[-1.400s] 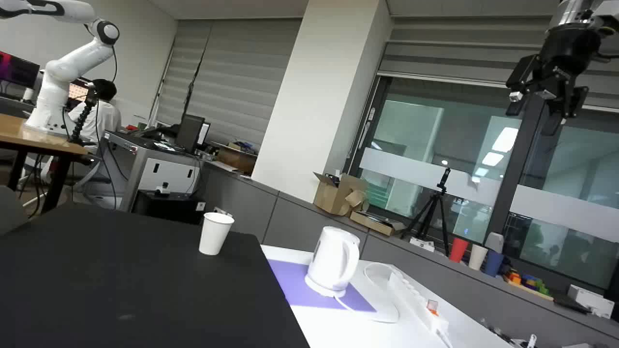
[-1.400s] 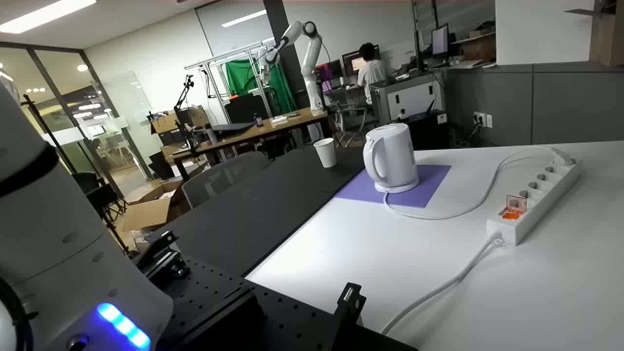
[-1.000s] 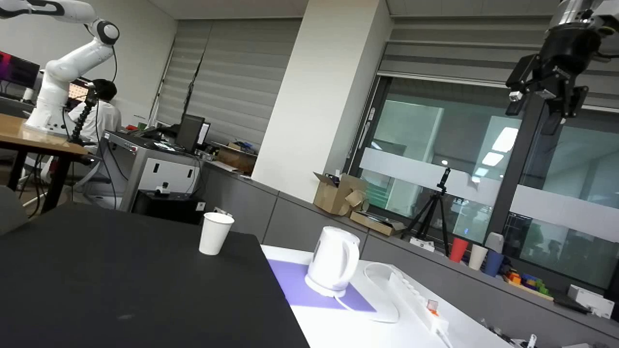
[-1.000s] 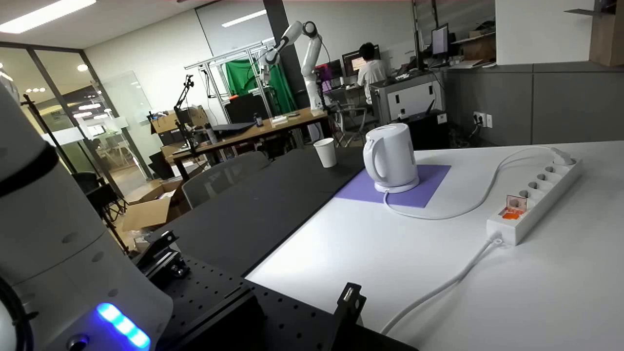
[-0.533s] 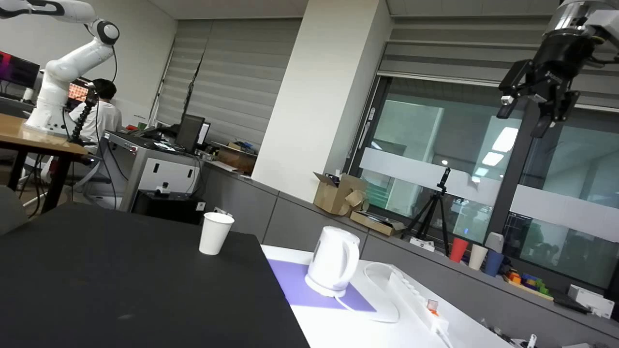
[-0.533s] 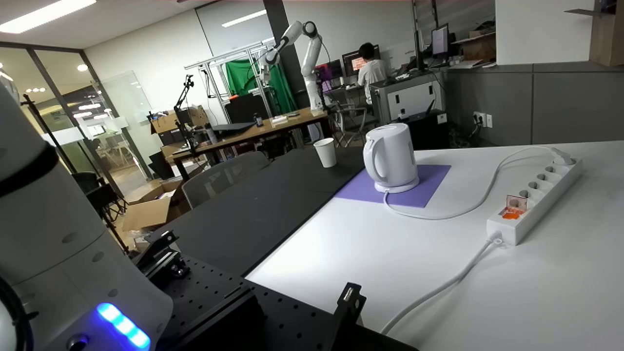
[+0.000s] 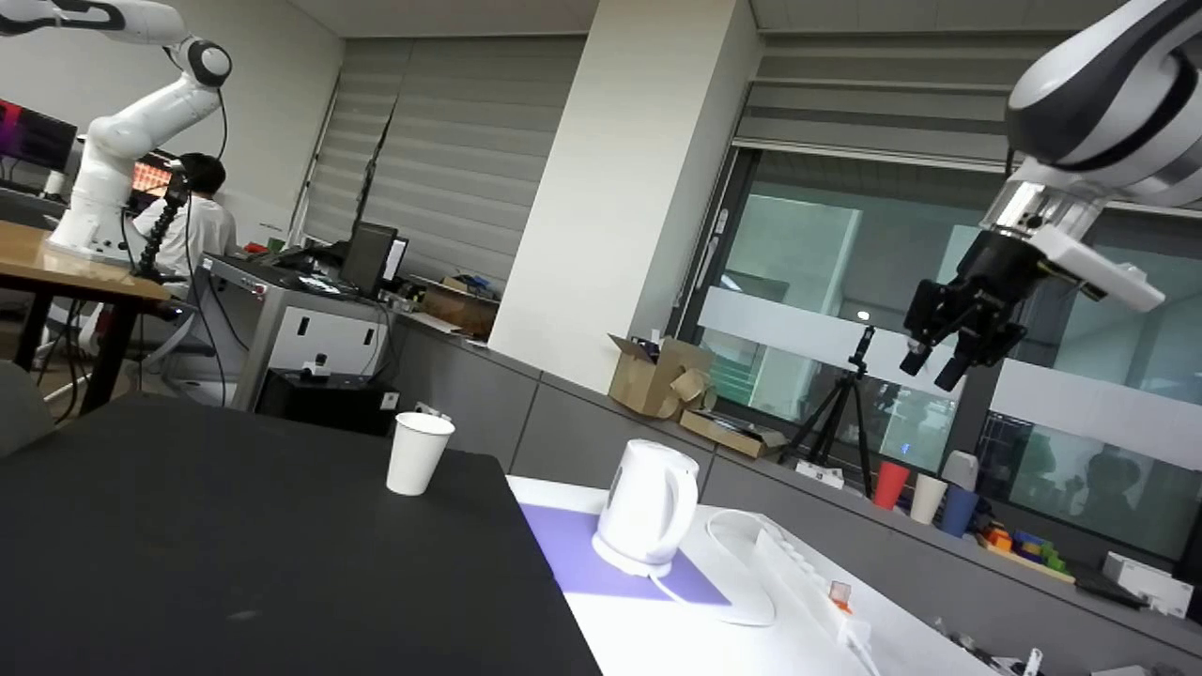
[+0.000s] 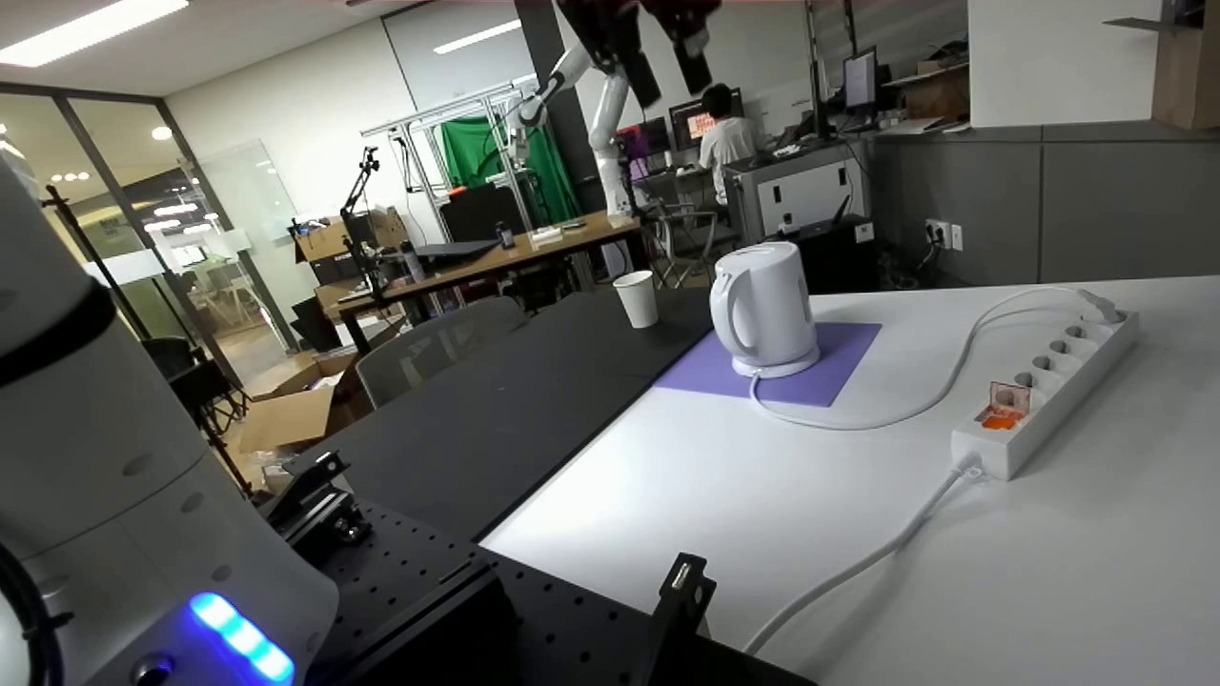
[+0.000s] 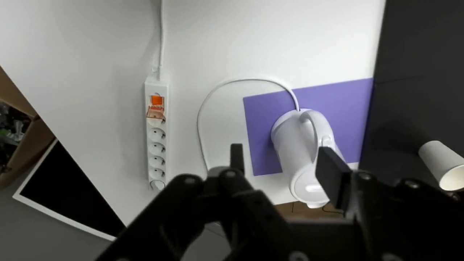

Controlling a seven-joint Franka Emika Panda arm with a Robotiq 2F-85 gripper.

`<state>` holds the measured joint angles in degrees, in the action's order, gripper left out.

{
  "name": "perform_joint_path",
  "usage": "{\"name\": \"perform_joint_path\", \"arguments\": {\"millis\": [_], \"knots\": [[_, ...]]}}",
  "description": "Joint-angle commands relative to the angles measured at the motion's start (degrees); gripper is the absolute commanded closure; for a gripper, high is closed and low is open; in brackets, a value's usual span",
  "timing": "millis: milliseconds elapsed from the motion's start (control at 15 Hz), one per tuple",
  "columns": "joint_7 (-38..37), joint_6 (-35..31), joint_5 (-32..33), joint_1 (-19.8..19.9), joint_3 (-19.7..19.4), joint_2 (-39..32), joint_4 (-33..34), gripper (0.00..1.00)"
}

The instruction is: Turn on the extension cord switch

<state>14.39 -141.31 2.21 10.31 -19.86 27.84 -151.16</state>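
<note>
The extension cord is a long white power strip with a row of sockets, lying flat on the white table. It shows in both exterior views and at the left of the wrist view. Its orange switch is at the end where the supply cable enters. A clear reddish cover stands flipped up beside the switch. My gripper is open and empty, high above the table. In an exterior view its fingertips show at the top. In the wrist view the fingers are apart, right of the strip.
A white jug stands on a purple sheet; its cable runs to the strip's far socket. A white paper cup stands on the black table. Cups and boxes stand on a ledge by the window.
My gripper and arm have moved down and to the left in an exterior view and come into view at the top of an exterior view. The strip, jug and cup have not moved.
</note>
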Motion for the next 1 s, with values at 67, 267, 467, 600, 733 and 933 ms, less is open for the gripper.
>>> {"name": "perform_joint_path", "arguments": {"millis": [67,267,467,600,733,933], "knots": [[2.42,-9.65,-2.21,-0.26,-0.57,-16.24,3.54,0.81],[2.19,-11.23,-2.03,0.67,0.35,-23.09,6.1,0.99],[1.32,-11.54,-0.91,1.94,1.58,-22.99,4.64,1.0],[1.41,-11.78,-0.98,2.39,2.07,-24.79,5.3,0.99],[1.42,-11.79,-0.99,2.35,2.24,-24.43,5.08,0.99],[1.43,-11.79,-1.0,2.35,2.29,-24.12,4.99,0.99]]}}
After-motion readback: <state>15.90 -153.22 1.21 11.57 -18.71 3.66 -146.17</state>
